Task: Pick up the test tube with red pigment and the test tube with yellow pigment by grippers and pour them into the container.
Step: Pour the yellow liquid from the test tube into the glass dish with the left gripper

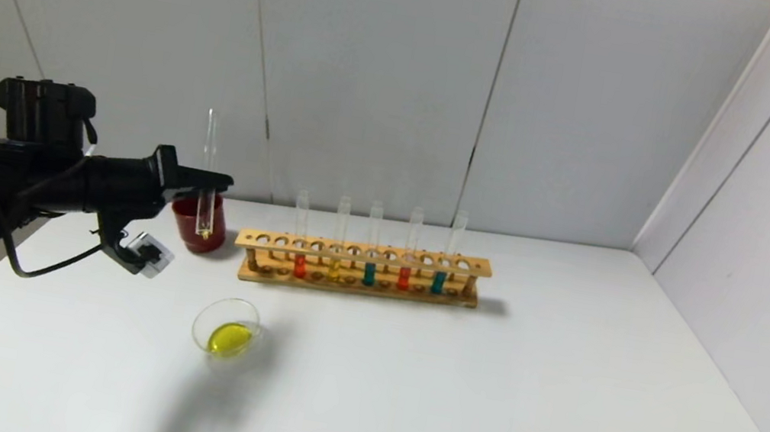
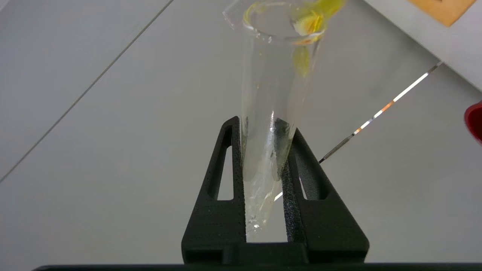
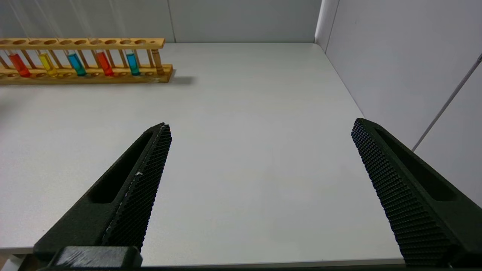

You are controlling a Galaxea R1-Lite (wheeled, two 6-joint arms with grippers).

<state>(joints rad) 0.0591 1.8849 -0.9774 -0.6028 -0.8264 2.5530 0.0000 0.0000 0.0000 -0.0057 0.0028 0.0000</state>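
Note:
My left gripper (image 1: 220, 181) (image 2: 261, 124) is shut on the test tube with yellow pigment (image 1: 212, 135) (image 2: 278, 75), held nearly vertical at the table's far left. The tube is almost drained. Its open mouth is the lower end and carries yellow smears. The container (image 1: 205, 319), a shallow clear dish nearer the front, holds a yellow pool. A test tube with red pigment (image 1: 300, 264) (image 3: 18, 64) stands in the wooden rack (image 1: 364, 251) (image 3: 113, 42). My right gripper (image 3: 260, 126) hangs open and empty over bare table, out of the head view.
A dark red cup (image 1: 187, 219) (image 2: 475, 120) stands just behind the held tube. The rack also holds a yellow tube (image 1: 334, 268), a second red tube (image 1: 404, 278) and two teal tubes (image 1: 369, 273). Grey walls close off the back and right.

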